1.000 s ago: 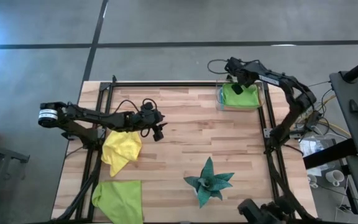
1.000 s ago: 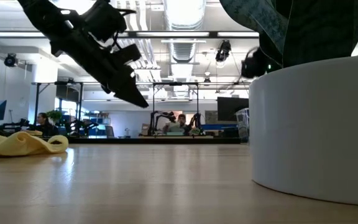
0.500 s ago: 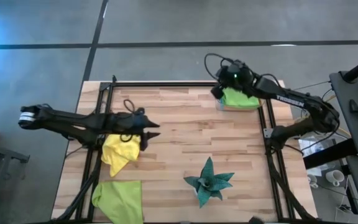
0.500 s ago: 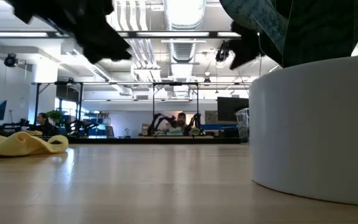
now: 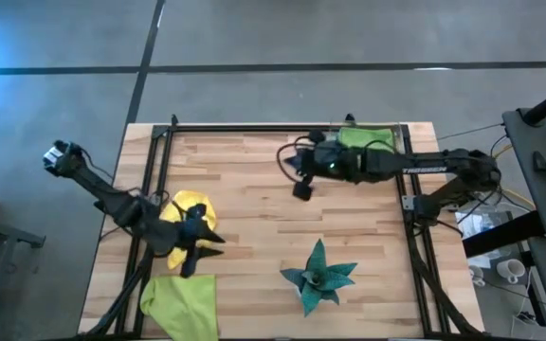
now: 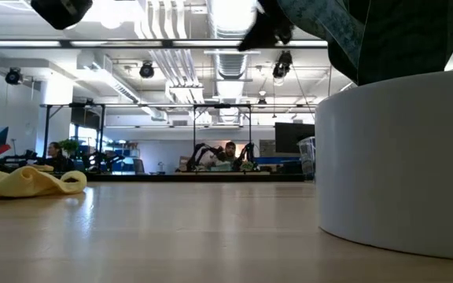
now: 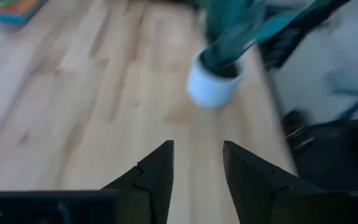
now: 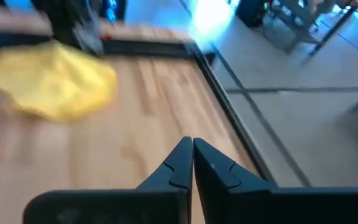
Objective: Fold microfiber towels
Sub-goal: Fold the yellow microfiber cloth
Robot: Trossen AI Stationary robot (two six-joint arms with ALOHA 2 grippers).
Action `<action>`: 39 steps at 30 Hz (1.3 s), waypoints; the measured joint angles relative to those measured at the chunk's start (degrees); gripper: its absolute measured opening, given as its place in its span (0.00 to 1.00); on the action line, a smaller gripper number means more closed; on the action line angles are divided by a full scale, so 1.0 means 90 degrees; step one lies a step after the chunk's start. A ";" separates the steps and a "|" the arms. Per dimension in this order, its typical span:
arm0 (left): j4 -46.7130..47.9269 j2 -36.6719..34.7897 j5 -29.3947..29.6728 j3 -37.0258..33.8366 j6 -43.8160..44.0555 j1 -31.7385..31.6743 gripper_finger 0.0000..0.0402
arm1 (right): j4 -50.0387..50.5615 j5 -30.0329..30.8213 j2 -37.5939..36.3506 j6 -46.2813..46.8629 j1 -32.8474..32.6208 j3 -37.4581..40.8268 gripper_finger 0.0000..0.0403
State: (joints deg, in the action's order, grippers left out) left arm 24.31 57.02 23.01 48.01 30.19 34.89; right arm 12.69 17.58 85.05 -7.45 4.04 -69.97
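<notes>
lying crumpled on the plank wood table [image 5: 263, 218], soft yellow towel [image 5: 184, 210] sits beside left gripper [image 5: 195, 256], fingers parted, empty. flat lime towel [image 5: 180, 305] nearby. right gripper [image 5: 303, 188] clenched, mid-table.

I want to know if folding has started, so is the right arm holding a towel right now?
No, the right gripper's fingers are shut together with nothing between them, and the yellow towel lies apart on the table.
</notes>
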 joint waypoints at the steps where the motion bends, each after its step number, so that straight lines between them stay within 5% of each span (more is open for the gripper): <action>1: 0.0324 0.0148 0.0175 0.0146 0.0128 0.0079 0.30 | -0.0195 -0.0002 0.0122 0.0161 -0.0076 -0.0037 0.03; 10: 0.3801 0.0811 0.0645 0.0409 0.2221 -0.0199 0.28 | -0.0489 -0.0189 0.1424 0.0794 -0.0835 -0.0234 0.20; 14: 0.4641 0.0873 0.0114 0.0180 0.1875 -0.0638 0.28 | -0.0602 -0.0192 0.1762 0.1110 -0.1176 -0.0258 0.30; 18: 0.4461 0.0896 -0.0561 -0.0095 0.0431 -0.1584 0.28 | -0.0682 -0.0185 0.1951 0.1340 -0.1447 -0.0254 0.38; 24: 0.3494 0.1297 -0.0711 -0.0589 -0.2372 -0.2621 0.28 | -0.0754 -0.0141 0.2021 0.1696 -0.1629 -0.0245 0.43; 30: 0.3278 0.2028 -0.0885 -0.0575 -0.3214 -0.2915 0.33 | -0.0787 -0.0114 0.2021 0.1875 -0.1674 -0.0243 0.43; 39: 0.2958 0.3399 -0.0212 -0.0544 -0.2788 -0.3104 0.54 | -0.0804 -0.0115 0.2021 0.1828 -0.1669 -0.0241 0.43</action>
State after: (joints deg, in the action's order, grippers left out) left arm 50.93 87.62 21.10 43.11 5.10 6.96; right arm 5.46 16.55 103.24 9.01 -10.98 -72.14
